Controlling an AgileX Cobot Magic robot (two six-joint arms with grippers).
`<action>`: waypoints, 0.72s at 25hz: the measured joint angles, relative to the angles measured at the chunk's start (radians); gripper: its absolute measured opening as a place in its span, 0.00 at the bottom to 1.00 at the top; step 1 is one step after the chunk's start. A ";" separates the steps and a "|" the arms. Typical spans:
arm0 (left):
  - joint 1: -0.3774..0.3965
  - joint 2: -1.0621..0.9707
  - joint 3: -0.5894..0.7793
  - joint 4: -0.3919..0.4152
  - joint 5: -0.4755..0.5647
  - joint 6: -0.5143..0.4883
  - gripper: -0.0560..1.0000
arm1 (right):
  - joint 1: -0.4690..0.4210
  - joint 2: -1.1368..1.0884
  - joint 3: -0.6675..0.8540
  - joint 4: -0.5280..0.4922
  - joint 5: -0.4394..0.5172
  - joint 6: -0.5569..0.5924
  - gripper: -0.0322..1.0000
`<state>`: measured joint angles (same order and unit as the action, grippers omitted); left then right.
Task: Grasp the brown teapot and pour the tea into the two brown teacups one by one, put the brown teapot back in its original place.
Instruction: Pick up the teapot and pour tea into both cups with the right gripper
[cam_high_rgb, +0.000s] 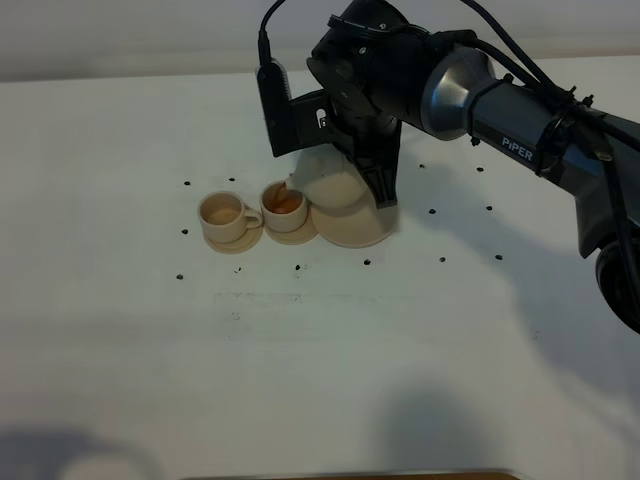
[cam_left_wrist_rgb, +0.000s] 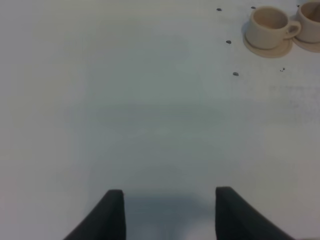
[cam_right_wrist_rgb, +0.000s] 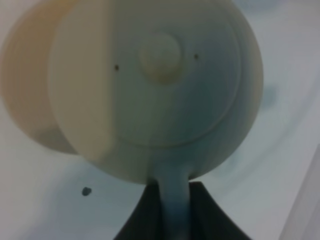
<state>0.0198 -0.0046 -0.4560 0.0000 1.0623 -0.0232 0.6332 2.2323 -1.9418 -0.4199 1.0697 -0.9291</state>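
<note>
1. Teapot (cam_high_rgb: 335, 188), squat pale tan ceramic with a knobbed lid, tilts over the wide tan saucer plate (cam_high_rgb: 375, 238), spout at the nearer small tan ceramic teacup (cam_high_rgb: 283, 203) holding amber tea (cam_high_rgb: 285, 202); the matching second teacup (cam_high_rgb: 222, 212) stands beside it.
2. Only the right wrist view shows its loop handle (cam_right_wrist_rgb: 172, 205).
3. The right gripper (cam_right_wrist_rgb: 172, 187) has its jaws pinching that handle; the left gripper (cam_left_wrist_rgb: 170, 191) has its jaws spread, holding nothing.

Premises assessed as a robotics laboratory or test station. Grounds: a plain white tabletop (cam_high_rgb: 300, 350) bears small black marker dots (cam_high_rgb: 187, 184) spaced around the working area. A dark jointed robot arm (cam_high_rgb: 520, 125) lettered "PiPER" reaches over it, with black cables (cam_high_rgb: 510, 50) running loose along its length. The arm's end holds a brown teapot (cam_high_rgb: 335, 185) tilted above the tabletop.
</note>
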 joint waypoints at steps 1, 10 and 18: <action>0.000 0.000 0.000 0.000 0.000 0.000 0.50 | 0.000 0.000 0.000 -0.004 0.000 0.000 0.11; 0.000 0.000 0.000 0.000 0.000 0.000 0.50 | 0.008 0.000 0.000 -0.036 0.002 -0.001 0.11; 0.000 0.000 0.000 0.000 0.000 0.000 0.50 | 0.009 0.000 0.000 -0.054 0.018 -0.013 0.11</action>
<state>0.0198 -0.0046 -0.4560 0.0000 1.0623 -0.0232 0.6420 2.2323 -1.9418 -0.4739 1.0877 -0.9422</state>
